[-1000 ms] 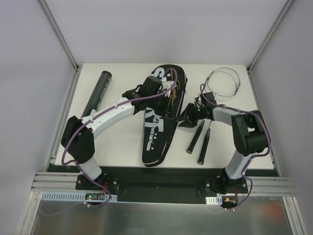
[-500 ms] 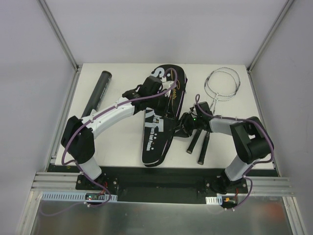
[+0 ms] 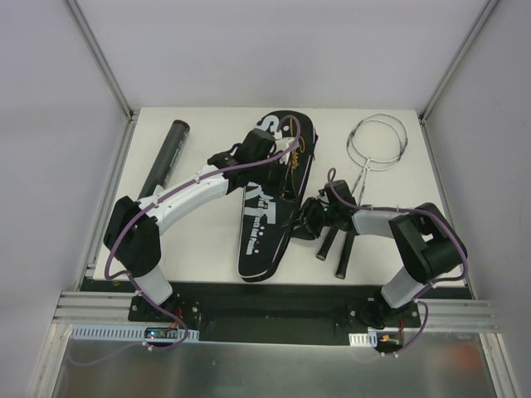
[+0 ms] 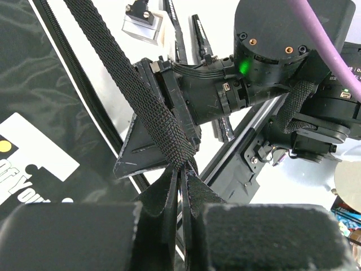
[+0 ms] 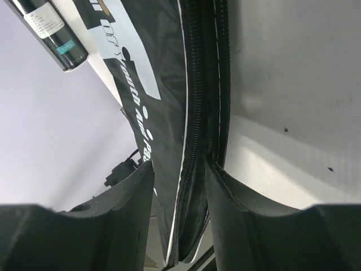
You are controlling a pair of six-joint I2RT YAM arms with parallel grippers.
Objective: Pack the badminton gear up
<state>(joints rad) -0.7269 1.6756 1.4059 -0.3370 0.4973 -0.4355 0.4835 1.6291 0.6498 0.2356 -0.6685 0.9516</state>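
Note:
The black bag (image 3: 267, 217) lettered in white lies in the middle of the table. My left gripper (image 3: 280, 162) hangs over its far half, shut on the bag's black woven strap (image 4: 132, 79). My right gripper (image 3: 300, 219) is at the bag's right edge, its jaws open and straddling the zipper edge (image 5: 198, 135). Two silver rackets lie to the right, heads (image 3: 377, 143) far right and black handles (image 3: 342, 249) near my right wrist. The long black tube (image 3: 166, 157) lies at the far left. No shuttlecocks show.
The tube's labelled end shows in the right wrist view (image 5: 48, 31). My right arm's wrist (image 4: 265, 51) is close in front of the left gripper. Metal frame posts (image 3: 99, 58) stand at the table's far corners.
My right gripper has moved left and nearer, a short way along the bag's right edge. The left arm has held still with the strap.

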